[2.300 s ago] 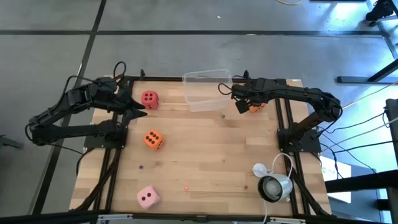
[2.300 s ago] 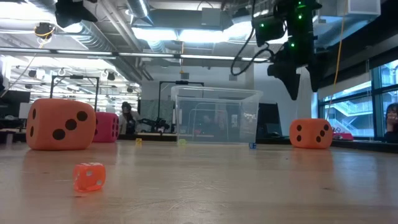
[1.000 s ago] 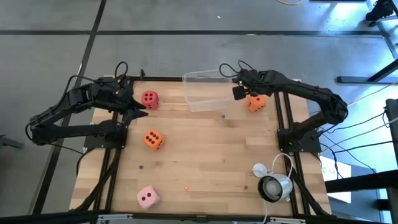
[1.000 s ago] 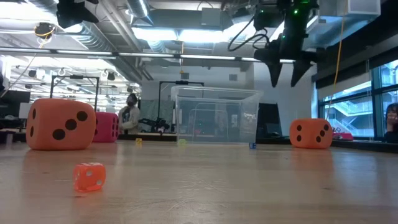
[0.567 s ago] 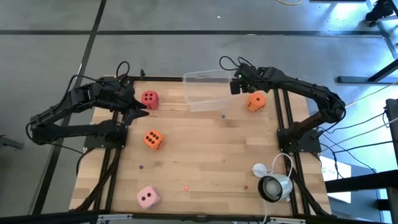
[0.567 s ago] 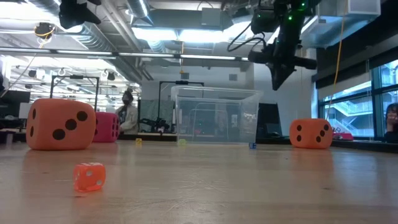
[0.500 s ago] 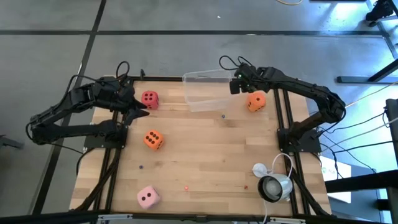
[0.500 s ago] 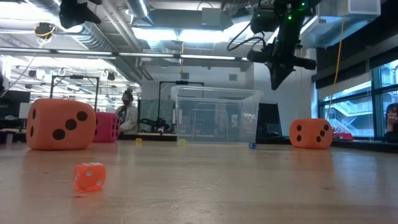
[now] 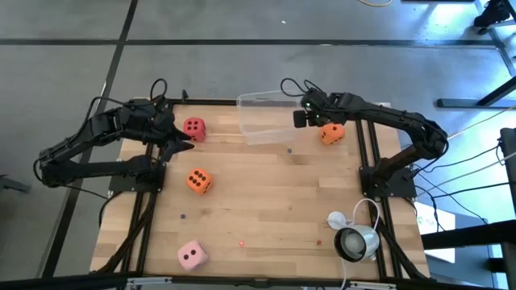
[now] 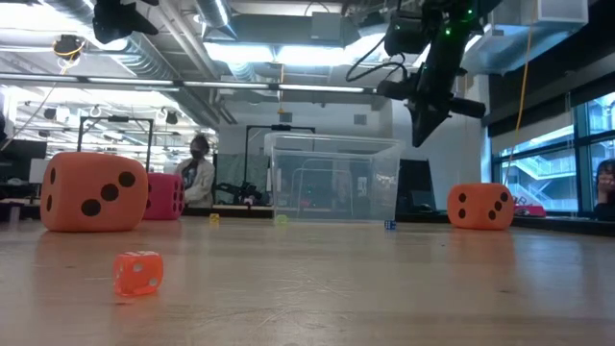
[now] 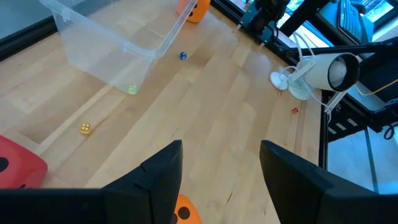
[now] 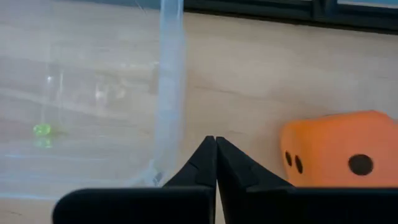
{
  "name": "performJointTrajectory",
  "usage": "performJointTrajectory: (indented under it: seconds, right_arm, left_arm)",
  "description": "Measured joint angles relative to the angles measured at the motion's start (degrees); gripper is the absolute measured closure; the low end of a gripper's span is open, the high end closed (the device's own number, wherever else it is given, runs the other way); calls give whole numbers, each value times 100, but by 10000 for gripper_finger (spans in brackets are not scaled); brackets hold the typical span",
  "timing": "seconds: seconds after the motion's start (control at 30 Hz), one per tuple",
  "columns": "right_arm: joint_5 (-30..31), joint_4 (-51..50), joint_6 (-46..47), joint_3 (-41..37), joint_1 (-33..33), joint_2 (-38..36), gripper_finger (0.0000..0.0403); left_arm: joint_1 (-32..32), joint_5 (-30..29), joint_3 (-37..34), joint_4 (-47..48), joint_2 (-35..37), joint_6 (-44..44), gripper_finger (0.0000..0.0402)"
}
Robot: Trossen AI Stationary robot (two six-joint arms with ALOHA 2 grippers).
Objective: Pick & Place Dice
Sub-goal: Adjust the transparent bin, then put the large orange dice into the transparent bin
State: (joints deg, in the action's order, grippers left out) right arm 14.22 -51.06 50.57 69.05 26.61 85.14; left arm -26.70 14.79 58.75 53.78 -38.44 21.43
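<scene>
— While the right gripper hung pinched together and empty by the clear bin, where was the orange die?
— On the table just beside it; the left gripper stood parted, empty. Closed fingers risked shoving the die away.

Right end effector hangs closed above the surface, over the gap between the clear bin wall and an orange die; narrow passage there. Left end effector, fingers apart, sits beside the red die. Mid-surface bare wood apart from a second orange die. Pink die and white lamp occupy the near corners.
</scene>
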Motion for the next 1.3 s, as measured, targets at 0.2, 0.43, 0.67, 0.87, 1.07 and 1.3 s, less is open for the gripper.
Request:
performJointTrajectory:
  seconds: [0.2, 0.43, 0.67, 0.87, 1.07, 1.3]
  right_arm:
    - [11, 179, 73, -14, -57, 2, 402]
    - [-111, 246, 103, -14, -157, 33, 402]
    - [-483, 641, 35, -17, -333, 404, 402]
    - [-581, 1070, 17, -17, -431, 452, 403]
    - [-227, 442, 43, -17, -429, 425, 403]
    - [173, -492, 103, -17, -199, 313, 387]
  left_arm:
    - [-1, 2, -1, 0, 0, 44, 192]
    - [0, 2, 1, 0, 0, 57, 192]
    - [-2, 7, -1, 0, 1, 57, 192]
    - [-2, 24, -1, 0, 2, 177, 192]
    - [-2, 24, -1, 0, 2, 190, 192]
    - [-2, 24, -1, 0, 2, 146, 192]
